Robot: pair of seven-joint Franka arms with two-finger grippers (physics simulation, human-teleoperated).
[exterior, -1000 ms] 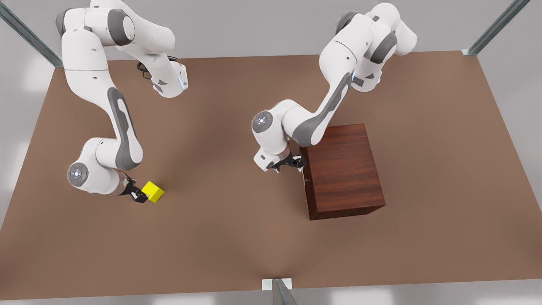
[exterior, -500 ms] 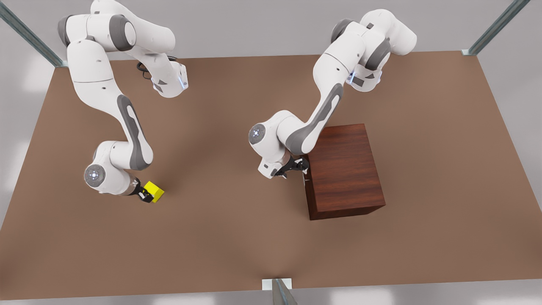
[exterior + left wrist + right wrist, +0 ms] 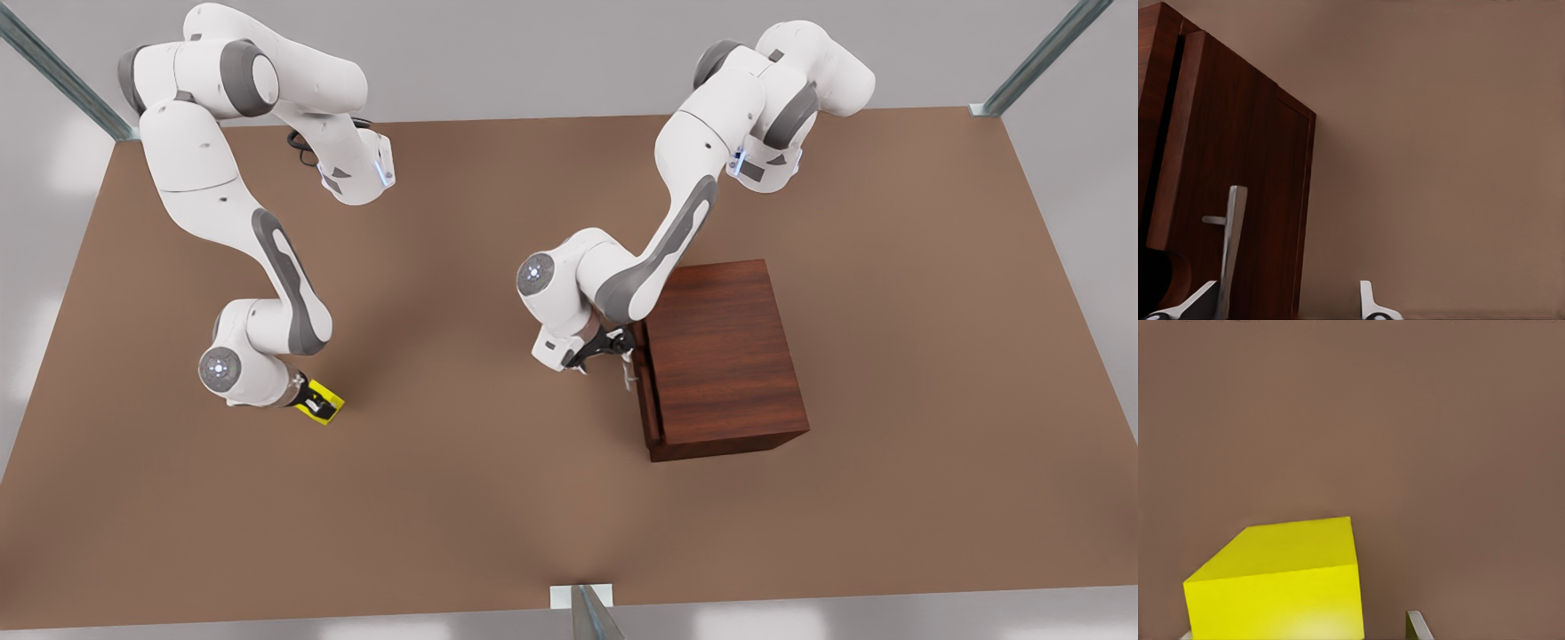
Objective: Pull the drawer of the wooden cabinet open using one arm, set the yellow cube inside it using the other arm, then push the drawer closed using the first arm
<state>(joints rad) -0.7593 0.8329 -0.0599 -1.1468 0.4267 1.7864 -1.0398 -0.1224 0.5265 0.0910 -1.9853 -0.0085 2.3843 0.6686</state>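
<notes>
The boxy dark reddish-brown wooden cabinet stands on the flat brown table, toward the front view's right. Its drawer, a tray with a matching wood front, stands slightly out from the cabinet face; in the left wrist view a dark gap shows between the front panel and the cabinet body. The left gripper sits at the thin silver bar handle. In the left wrist view its fingers are spread wide, one fingertip right against the handle, the other well to the side, so the jaws are not closed on the bar.

The small bright yellow cube rests on the table toward the front view's left. The right gripper is down over it, fingers open and straddling the cube, one fingertip just beside its face.
</notes>
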